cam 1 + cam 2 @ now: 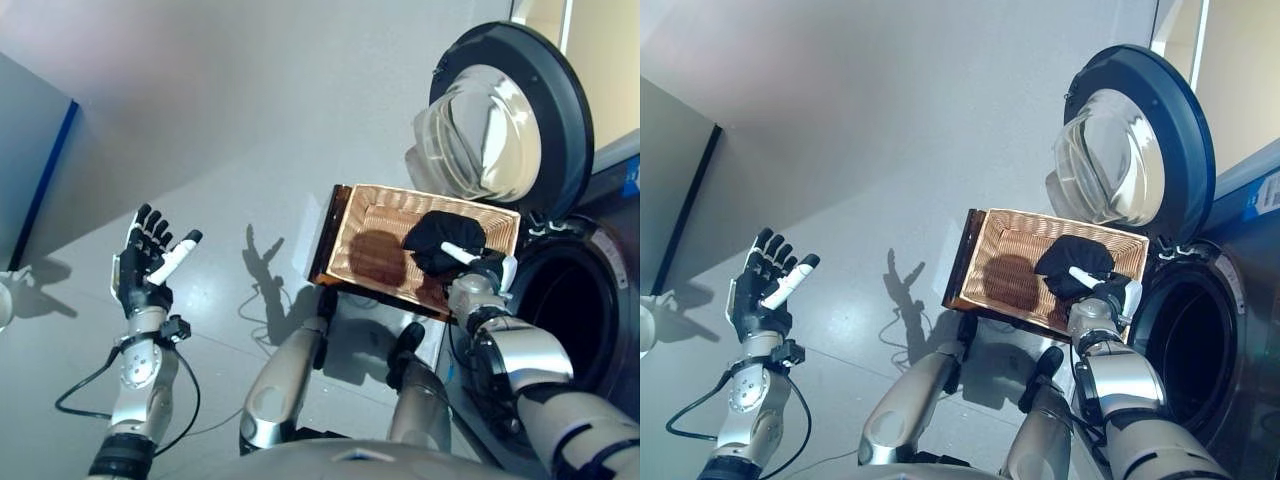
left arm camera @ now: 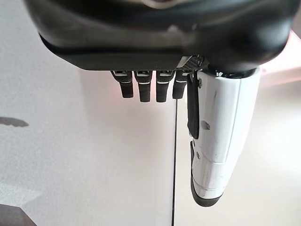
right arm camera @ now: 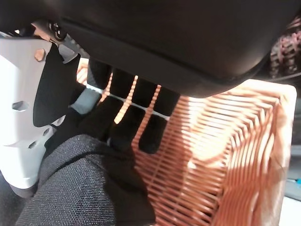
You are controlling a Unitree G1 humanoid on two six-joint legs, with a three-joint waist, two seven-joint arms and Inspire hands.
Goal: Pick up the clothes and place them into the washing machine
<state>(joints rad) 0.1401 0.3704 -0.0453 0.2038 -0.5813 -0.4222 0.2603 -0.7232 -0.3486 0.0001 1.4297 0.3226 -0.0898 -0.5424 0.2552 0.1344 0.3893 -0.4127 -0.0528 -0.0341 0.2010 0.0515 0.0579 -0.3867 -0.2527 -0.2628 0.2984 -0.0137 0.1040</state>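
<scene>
**A:** Your left hand [image 1: 148, 262] is up over the floor [image 1: 250, 150], fingers spread wide, nothing in it.

**B:** And the clothes?

**A:** You've got a dark garment [image 1: 443, 240] bunched at the right edge of the wicker basket [image 1: 375, 225]; your right hand [image 1: 478, 272] has fingers and thumb curled round it. Right beside that, the washing machine [image 1: 590, 300] has its door [image 1: 505, 115] swung up.
</scene>
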